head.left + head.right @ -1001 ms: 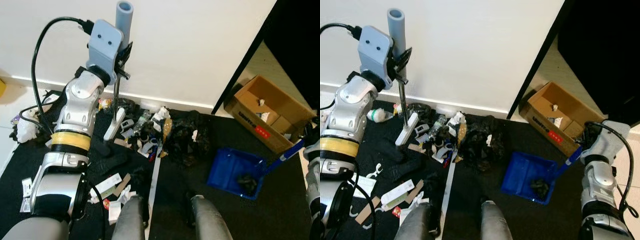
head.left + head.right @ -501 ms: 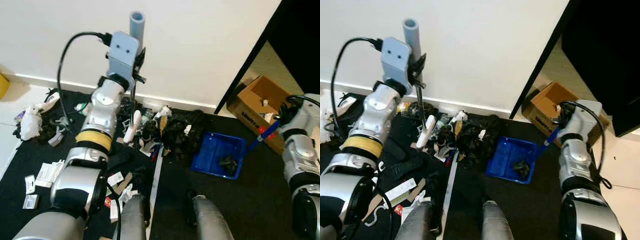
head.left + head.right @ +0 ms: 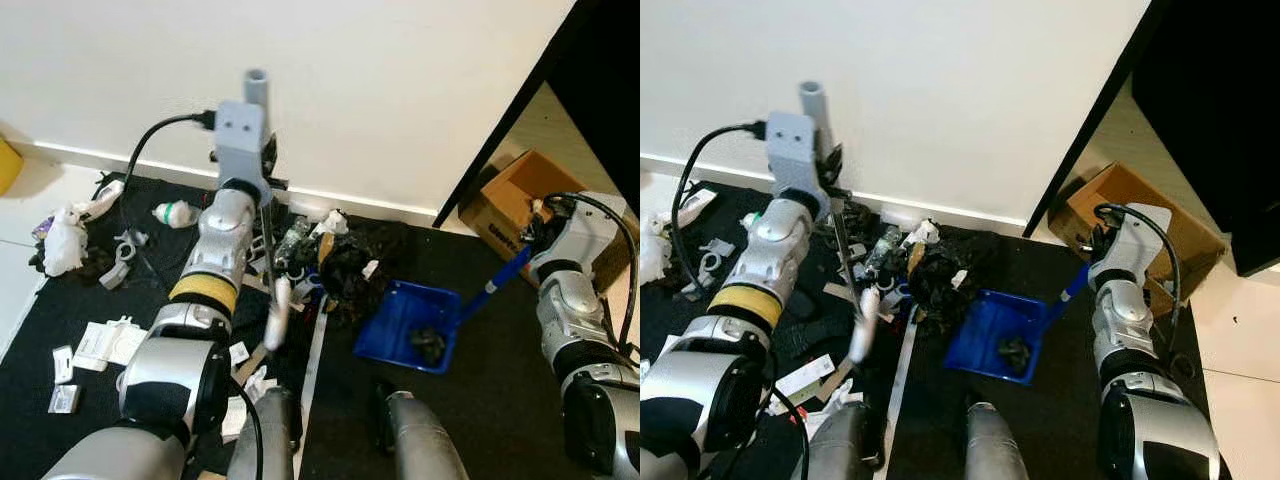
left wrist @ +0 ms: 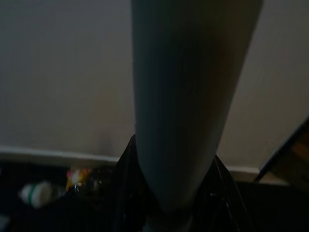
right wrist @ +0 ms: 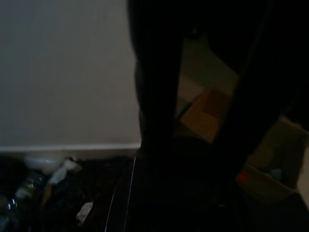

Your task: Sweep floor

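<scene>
My left gripper [image 3: 266, 178] is shut on the lower end of the broom's grey tube grip [image 3: 255, 86], which stands up in front of the white wall. The shaft slants down to the white broom head [image 3: 277, 320] on the black mat, beside a heap of dark rubbish [image 3: 335, 262]. My right gripper [image 3: 536, 236] is shut on the blue handle [image 3: 495, 286] of the blue dustpan [image 3: 392, 322], which rests on the mat against the heap with a dark lump [image 3: 428, 345] inside. The grey grip [image 4: 188, 96] looms in the left wrist view.
An open cardboard box [image 3: 515, 196] sits by the dark doorway at the right. Scraps of paper [image 3: 100, 342], a white rag [image 3: 62, 245] and a small bottle [image 3: 172, 212] lie on the mat at the left. My own legs [image 3: 265, 440] stand at the near edge.
The broom head has swung from near the wall back toward me along the heap. The dustpan has slid left, up against the heap. The camera has also shifted.
</scene>
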{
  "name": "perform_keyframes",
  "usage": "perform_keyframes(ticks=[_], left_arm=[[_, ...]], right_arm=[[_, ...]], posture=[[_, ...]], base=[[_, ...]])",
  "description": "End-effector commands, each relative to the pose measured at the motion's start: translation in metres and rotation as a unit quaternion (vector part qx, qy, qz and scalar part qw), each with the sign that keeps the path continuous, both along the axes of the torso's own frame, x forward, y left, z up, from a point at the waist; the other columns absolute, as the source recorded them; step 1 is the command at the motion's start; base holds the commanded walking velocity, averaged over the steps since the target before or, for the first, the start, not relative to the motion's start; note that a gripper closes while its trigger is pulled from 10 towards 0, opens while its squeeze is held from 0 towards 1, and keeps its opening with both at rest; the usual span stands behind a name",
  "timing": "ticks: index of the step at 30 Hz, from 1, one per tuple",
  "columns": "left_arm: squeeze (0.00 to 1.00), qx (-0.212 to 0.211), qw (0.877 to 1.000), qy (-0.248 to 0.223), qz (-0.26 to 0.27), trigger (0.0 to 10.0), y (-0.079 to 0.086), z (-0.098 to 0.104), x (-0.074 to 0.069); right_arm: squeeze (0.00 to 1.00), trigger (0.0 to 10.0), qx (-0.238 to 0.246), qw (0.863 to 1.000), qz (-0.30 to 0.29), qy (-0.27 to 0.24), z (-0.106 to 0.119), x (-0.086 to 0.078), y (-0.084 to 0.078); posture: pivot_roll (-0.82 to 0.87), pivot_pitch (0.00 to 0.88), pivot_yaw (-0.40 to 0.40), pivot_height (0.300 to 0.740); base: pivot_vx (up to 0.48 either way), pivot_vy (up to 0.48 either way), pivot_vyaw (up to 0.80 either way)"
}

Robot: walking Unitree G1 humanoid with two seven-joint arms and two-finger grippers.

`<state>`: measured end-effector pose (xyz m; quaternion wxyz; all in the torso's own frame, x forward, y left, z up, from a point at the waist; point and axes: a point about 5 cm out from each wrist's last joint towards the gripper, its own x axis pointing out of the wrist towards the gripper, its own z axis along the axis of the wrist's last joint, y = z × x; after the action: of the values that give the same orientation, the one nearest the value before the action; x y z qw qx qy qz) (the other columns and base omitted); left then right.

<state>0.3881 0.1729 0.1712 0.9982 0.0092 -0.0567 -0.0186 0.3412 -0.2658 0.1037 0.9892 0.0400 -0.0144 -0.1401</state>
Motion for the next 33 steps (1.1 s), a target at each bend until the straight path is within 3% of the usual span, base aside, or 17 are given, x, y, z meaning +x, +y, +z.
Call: perform_keyframes(ticks=[1,5,13,29,33], left_arm=[[0.0,-0.014,1.0,0.009,0.025,10.0,0.016,-0.008,-0.005],[0.0,-0.019,0.999,0.008,0.041,10.0,0.029,-0.015,-0.014],[0.0,-0.023,0.998,0.018,0.061,10.0,0.035,-0.027,-0.022],[0.0,-0.01,0.999,0.014,0.047,10.0,0.017,-0.032,-0.028],[0.0,-0.015,0.999,0.022,0.039,10.0,0.012,-0.035,-0.028]], right_arm=[[0.0,10.0,-0.006,0.999,-0.015,-0.048,0.015,-0.001,-0.009],[0.0,10.0,-0.023,0.996,-0.011,-0.084,0.032,0.002,-0.015],[0.0,10.0,-0.032,0.994,-0.009,-0.108,0.048,0.005,-0.023],[0.0,10.0,-0.028,0.996,-0.003,-0.083,0.024,-0.006,-0.017],[0.0,10.0,-0.026,0.997,-0.002,-0.077,0.019,-0.007,-0.015]], posture=[[-0.01,0.138,-0.021,0.74],[-0.01,0.091,-0.023,0.74],[-0.01,0.055,-0.027,0.74],[0.0,0.045,-0.02,0.74],[0.01,0.049,-0.02,0.74]], base=[[0.0,0.0,0.0],[0.0,0.0,0.0],[0.0,0.0,0.0],[0.0,0.0,0.0],[0.0,-0.414,0.0]])
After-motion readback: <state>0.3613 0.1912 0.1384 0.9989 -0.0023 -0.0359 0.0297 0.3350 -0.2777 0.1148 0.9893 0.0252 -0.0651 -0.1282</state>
